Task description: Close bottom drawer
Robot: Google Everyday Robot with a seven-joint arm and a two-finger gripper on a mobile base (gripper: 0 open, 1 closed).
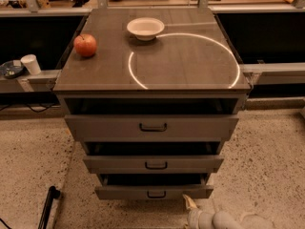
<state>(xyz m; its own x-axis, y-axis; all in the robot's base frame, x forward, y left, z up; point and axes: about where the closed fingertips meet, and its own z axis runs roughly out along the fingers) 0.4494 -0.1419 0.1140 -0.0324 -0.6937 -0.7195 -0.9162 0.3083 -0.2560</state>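
Camera view, nearest first: the pincer [190, 204] sits low at the frame's bottom, a cream, tapered tip on a rounded grey wrist, just under the right part of the bottom drawer's front. It is wide apart; whether it touches the panel cannot be told.

The bottom drawer [124, 192] is a narrow, flat grey-brown panel with a small dark bar handle [156, 194]. It stands out a little from the cabinet, with a dark slot above it. Above it the middle drawer [119, 164] is wider, and the top drawer [105, 127] is widest and tallest; both also stand slightly out. The floor [267, 166] is speckled beige stone.

The matte brown table [186, 42] bears a thin bright ring [130, 66]. A glossy red apple [85, 45] rests near the left edge. A shallow round cream bowl [145, 28] sits by the far edge, touching the ring.
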